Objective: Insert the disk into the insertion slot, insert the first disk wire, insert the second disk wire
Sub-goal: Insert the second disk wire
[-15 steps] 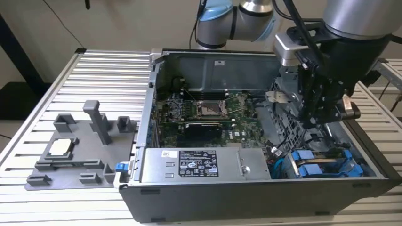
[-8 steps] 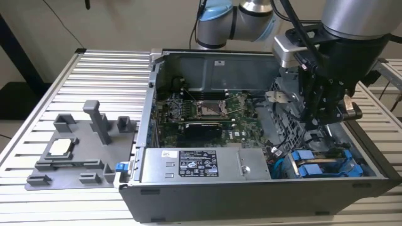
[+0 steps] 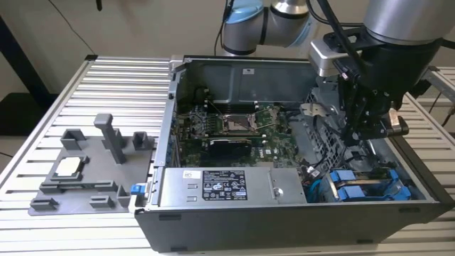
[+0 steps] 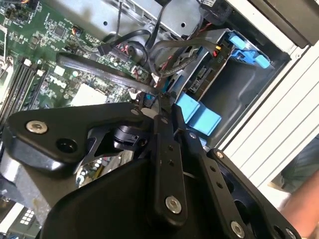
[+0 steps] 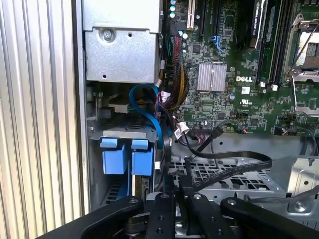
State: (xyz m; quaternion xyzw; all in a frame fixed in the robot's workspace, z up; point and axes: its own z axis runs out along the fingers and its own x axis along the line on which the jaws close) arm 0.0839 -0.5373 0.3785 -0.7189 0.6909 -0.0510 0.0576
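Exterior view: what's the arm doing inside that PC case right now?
The robot arm has its pincer lowered into the open computer case, over the drive cage on the exterior view's right. The disk in its blue carrier already sits in the insertion slot. In both wrist views the closed pincer grips a black wire just above the cage.

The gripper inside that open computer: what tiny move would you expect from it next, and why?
Probably a slight lowering toward the blue carriers, though that is only a judgement. In the second wrist view the gripper appears closed on a black wire. It hangs above the drive cage, where the carriers already sit, and the wire does not look plugged in there.
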